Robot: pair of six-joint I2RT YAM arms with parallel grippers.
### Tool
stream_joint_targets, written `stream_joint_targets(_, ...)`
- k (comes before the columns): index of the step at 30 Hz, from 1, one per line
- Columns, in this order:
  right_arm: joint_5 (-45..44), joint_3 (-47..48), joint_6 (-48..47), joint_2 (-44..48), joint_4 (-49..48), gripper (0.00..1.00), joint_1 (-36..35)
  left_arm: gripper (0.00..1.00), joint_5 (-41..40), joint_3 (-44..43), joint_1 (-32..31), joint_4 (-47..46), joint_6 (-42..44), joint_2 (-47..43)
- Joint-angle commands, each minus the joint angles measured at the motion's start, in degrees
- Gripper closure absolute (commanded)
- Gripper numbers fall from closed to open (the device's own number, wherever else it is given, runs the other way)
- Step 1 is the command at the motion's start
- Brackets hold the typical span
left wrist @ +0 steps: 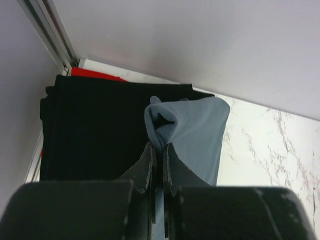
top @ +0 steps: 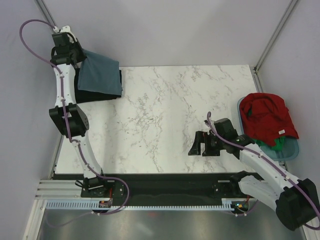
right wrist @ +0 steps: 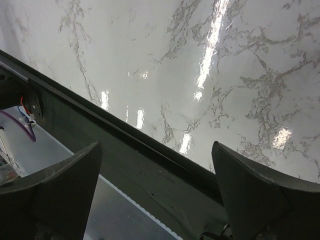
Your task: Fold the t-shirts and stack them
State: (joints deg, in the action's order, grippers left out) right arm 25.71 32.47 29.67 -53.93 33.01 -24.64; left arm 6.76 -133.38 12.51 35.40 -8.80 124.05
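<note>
Slate blue-grey tee [left wrist: 195, 130] is what I have: my left gripper [left wrist: 160, 150] is pinched tight on a bunched fold at one of its edges, at the far left corner of the table [top: 175, 110]. From my wrist, the cloth puckers into a small knot just past my fingertips and then drapes away flat over the folded black tee [left wrist: 95, 130].

I judge it light, limp and a little slippery. It holds no shape of its own, so whatever I don't support will sag or drag. The place to hold it is a folded edge or corner, pinched through all the layers, as I do now. A one-layer grab would let the fold fall open.

From above, the folded panel looks nearly square. Its longer run seems to go from my fingers out toward the middle of the table, skewed against the black tee's edges.

My right gripper [right wrist: 155, 150] is spread wide with nothing in it, above the table's near edge. The red tee [top: 267, 117] is heaped in the pale blue tub [top: 292, 150] on the right, with the green tee [top: 280, 145] peeking out from under it.
</note>
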Motion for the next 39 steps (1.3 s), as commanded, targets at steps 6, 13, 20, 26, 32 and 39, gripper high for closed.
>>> stream_joint_targets(6, 0.65, 1.37, -0.41, -9.78, -6.11, 0.02, -0.32, 0.94, 5.63, -10.48, 4.53, -10.61, -5.35, 10.94)
stream_joint_targets(13, 3.11, 1.63, 2.67, -18.31, -14.64, 0.02, -0.58, 0.06, -4.55, -10.5, 6.21, -8.33, -9.74, 12.37)
stream_joint_targets(20, 1.53, 6.54, 2.67, -19.64, -14.03, 0.02, -1.99, 0.06, -7.56, 4.61, 3.84, -12.81, -16.95, -2.57)
stream_joint_targets(26, -1.1, 9.19, 1.45, -11.38, -7.36, 0.02, -2.34, 0.09, -7.03, 26.62, 1.29, -14.91, -20.73, -23.56)
stream_joint_targets(32, 0.91, 6.38, 2.32, -4.17, -4.8, 0.02, -2.6, 0.11, 2.63, 50.26, -1.87, -18.61, -22.4, -42.02)
stream_joint_targets(39, -0.3, 2.16, 9.17, 4.18, -6.03, 0.02, -2.78, 0.09, 13.27, 77.37, -3.99, -16.51, -20.39, -68.1)
